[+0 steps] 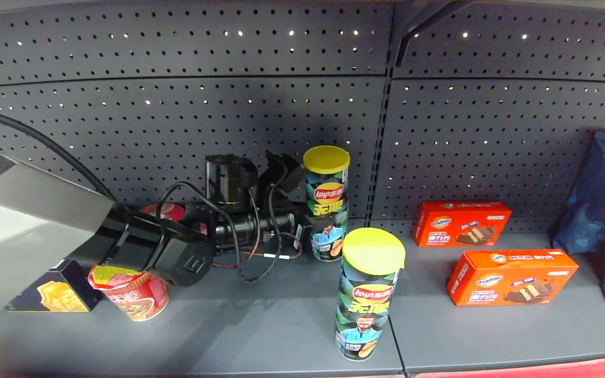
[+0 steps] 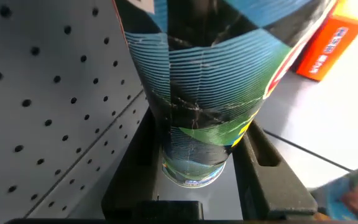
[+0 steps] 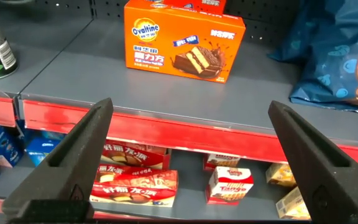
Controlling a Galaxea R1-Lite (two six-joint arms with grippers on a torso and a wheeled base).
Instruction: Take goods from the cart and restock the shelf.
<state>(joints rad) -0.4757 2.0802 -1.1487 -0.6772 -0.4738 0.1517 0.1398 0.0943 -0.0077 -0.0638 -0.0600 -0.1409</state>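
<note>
The left hand (image 2: 197, 134) grasps the yellow-lidded cardboard chips can (image 1: 327, 202), which stands upright at the back of the grey metal shelf (image 1: 260, 325) beside the perforated panel (image 1: 176, 121). It should release only once the base sits flat, then withdraw straight, avoiding the matching front can (image 1: 368, 299). The right hand (image 3: 190, 109) hangs spread.

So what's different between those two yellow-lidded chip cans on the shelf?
The rear chip can stands back by the pegboard; the front chip can stands near the front edge of the shelf. The rear chip can is gripped by the left tool; the front chip can stands free, with nothing touching it. Both are upright, with yellow lids and the same print.
</note>
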